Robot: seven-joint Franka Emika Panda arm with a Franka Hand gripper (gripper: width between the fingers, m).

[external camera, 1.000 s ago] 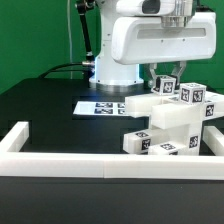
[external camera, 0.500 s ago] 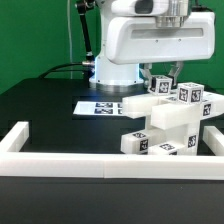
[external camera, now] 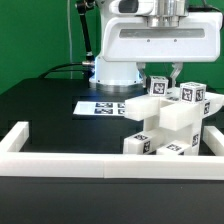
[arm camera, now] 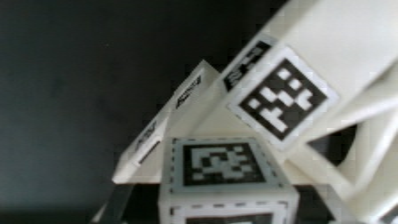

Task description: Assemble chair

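The chair [external camera: 172, 122] is a stack of chunky white tagged blocks at the exterior view's right, inside the rail. My gripper [external camera: 164, 82] hangs straight over its top and is shut on a small tagged white chair piece [external camera: 160, 87] at the top of the stack. The wrist view shows that chair piece [arm camera: 222, 160] close up between the jaws of the gripper [arm camera: 222, 208], with other white chair blocks [arm camera: 285, 85] slanting away beyond it. A low tagged block [external camera: 152, 145] lies at the foot of the stack.
A white border rail [external camera: 60, 162] runs along the front, with a short arm [external camera: 14, 138] at the left. The marker board [external camera: 100, 106] lies flat on the black table behind the chair, in front of the arm's base [external camera: 115, 70].
The hand has shifted slightly toward the exterior view's left, and the gripped piece has moved a little with it. The jaws have closed on it.
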